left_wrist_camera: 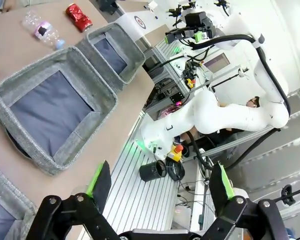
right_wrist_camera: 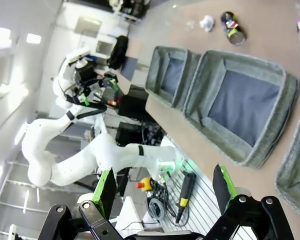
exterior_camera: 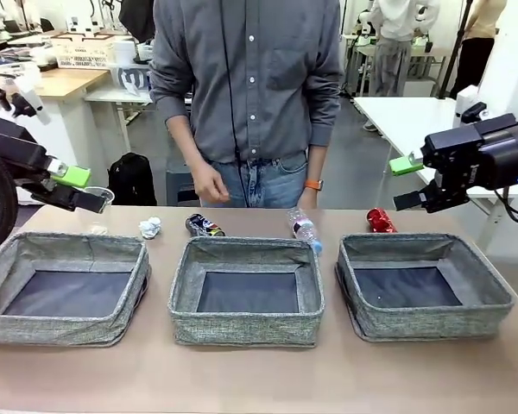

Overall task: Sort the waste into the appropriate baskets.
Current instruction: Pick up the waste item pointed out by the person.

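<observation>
At the left end of the bench [exterior_camera: 259, 379], the left claw [exterior_camera: 80, 189] is hovering with its green-padded fingers spread wide, pinching nothing. A clear plastic cup [exterior_camera: 101, 195] is showing at the tip of its lower finger; whether the two are touching cannot be told. Below it, the left basket [exterior_camera: 52, 329] is sitting with its outer wall close to the bench's left edge.

Across the bench, the right claw [exterior_camera: 406, 183] is hanging in the air, its fingers likewise spread around nothing. In the front view it is sitting above and just right of the crushed red can [exterior_camera: 381, 221]. The right basket [exterior_camera: 432, 324] is lying below it. The middle basket [exterior_camera: 242, 331] is sitting between the other two, with narrow gaps separating all three.

Waste is lying in a row along the strip between the baskets' far walls and the bench's far edge:
- the clear plastic cup [exterior_camera: 97, 229]
- a white paper wad [exterior_camera: 149, 228]
- a crushed dark patterned can [exterior_camera: 205, 226]
- a clear plastic bottle with pink label [exterior_camera: 304, 228], its capped end just beside the middle basket's far right corner

A broad open strip of bench is running along the near edge in front of the baskets. A person is standing at the far edge, one hand [exterior_camera: 209, 185] hanging above the dark can.
</observation>
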{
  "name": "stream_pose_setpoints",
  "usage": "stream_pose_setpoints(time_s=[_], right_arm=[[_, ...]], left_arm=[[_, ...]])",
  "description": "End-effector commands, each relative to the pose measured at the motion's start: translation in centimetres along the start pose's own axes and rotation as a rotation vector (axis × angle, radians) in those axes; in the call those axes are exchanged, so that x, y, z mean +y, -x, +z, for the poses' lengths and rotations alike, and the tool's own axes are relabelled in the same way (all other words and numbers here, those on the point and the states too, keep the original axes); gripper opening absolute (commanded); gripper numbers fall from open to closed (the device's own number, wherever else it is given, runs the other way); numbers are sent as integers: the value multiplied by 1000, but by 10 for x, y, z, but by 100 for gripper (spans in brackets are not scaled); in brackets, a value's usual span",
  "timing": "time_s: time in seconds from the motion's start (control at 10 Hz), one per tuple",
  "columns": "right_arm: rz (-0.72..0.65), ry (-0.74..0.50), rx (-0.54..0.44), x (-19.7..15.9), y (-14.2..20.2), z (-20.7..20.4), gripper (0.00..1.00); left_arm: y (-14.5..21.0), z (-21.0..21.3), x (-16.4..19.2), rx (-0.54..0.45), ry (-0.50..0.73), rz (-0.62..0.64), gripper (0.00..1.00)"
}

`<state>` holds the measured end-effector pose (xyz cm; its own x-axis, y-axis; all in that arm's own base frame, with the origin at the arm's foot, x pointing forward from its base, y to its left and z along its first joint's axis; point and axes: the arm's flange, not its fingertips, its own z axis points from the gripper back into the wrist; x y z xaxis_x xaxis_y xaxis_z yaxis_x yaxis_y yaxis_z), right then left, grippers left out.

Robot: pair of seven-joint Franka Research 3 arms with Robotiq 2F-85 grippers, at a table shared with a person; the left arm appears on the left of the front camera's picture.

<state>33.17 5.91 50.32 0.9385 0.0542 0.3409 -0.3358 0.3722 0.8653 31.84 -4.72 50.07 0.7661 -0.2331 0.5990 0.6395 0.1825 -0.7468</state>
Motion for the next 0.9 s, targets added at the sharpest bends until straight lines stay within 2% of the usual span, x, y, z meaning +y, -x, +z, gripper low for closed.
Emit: stream_pose_setpoints(time_s=[0.0, 0.8], right_arm=[[-12, -14, -9, 5, -5, -2, 100], [-12, -14, -9, 5, -5, -2, 100]], left_arm=[[-3, -3, 2, -14, 19, -28, 100], [0, -1, 0, 0, 0, -1, 100]])
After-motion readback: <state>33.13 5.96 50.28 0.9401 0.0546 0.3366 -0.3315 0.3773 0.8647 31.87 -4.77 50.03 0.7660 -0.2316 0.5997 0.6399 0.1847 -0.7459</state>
